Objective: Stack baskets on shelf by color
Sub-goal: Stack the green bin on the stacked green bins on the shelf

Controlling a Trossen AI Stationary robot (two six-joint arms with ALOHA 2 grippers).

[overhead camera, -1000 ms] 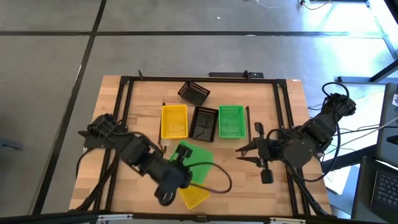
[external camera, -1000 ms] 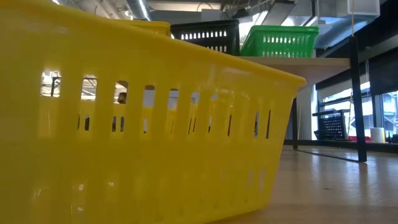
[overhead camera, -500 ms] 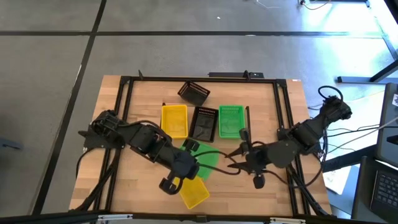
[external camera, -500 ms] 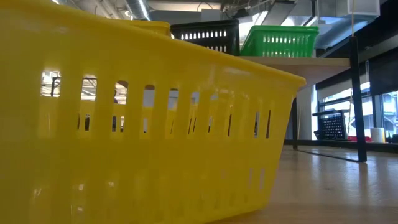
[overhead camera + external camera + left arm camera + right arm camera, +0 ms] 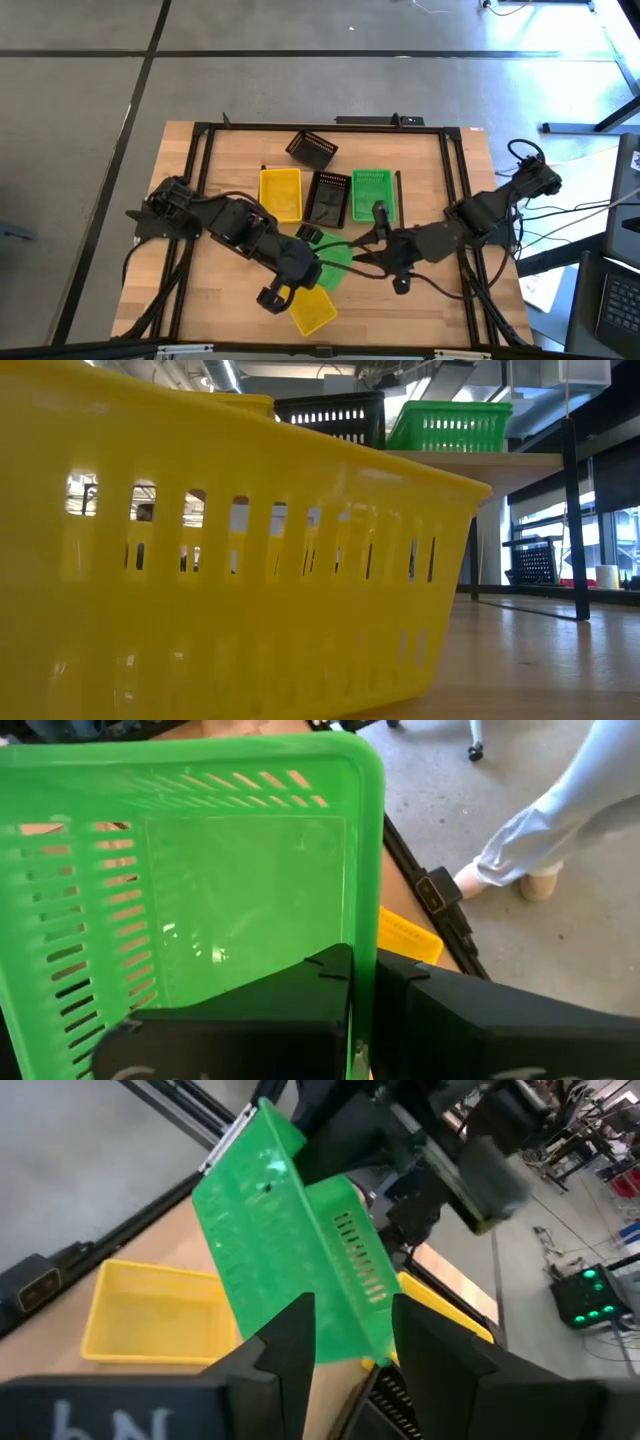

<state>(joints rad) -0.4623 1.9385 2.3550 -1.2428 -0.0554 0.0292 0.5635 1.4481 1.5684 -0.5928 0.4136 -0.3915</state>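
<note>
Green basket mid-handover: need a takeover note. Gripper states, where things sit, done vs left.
Left gripper: fingers shut on the loose green basket, held tilted above the table.
Right gripper: fingers open, still short of that basket's rim, not yet closed.
Shelf: holds one yellow basket, one black basket and one green basket, side by side.
Loose on the table: second yellow basket near the front edge, second black basket behind the shelf.
Done: none of the three loose baskets is stacked.
Left: green onto green, then yellow, then black.
</note>
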